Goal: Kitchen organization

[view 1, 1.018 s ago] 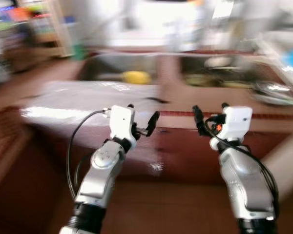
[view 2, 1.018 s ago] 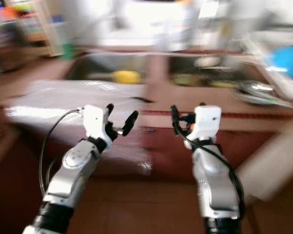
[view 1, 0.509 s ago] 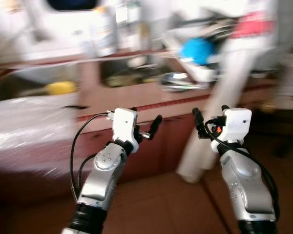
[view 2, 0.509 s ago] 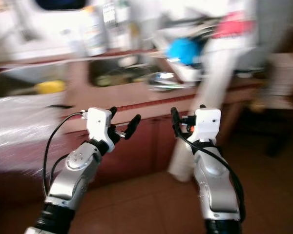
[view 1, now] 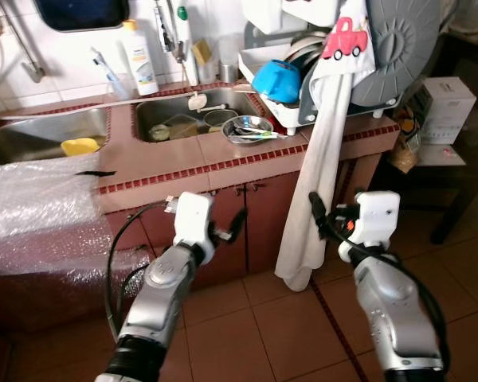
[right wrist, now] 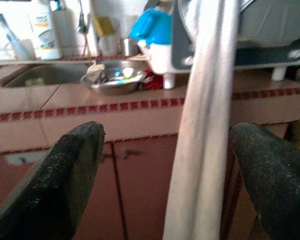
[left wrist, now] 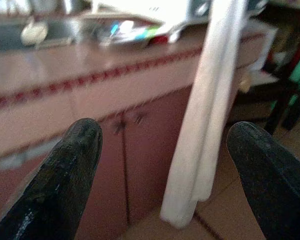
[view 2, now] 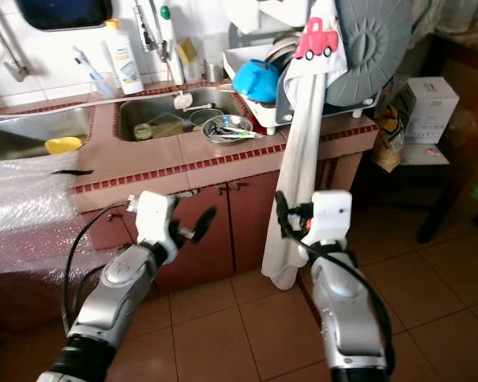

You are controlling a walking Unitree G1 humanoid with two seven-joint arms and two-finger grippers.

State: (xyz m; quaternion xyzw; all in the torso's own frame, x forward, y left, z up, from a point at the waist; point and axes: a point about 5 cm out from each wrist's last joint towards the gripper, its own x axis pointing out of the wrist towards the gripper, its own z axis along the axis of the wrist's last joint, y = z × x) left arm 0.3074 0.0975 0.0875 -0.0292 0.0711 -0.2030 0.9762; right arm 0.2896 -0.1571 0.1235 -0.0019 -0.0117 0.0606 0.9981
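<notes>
A tiled counter (view 1: 183,171) carries a steel bowl (view 1: 249,127), a dish rack (view 1: 303,111) and bubble wrap (view 1: 32,191).

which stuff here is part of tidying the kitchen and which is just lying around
For the job:
steel bowl on the counter
blue bowl in the rack
dishes in the sink
hanging towel
soap bottle

Lying about:
bubble wrap
white box
grey lid

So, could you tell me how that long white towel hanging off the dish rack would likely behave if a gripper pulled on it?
The white towel hangs in long soft folds, so it is probably floppy and light. It is draped over the dish rack, so a pull might drag it off or tug the rack.
</notes>
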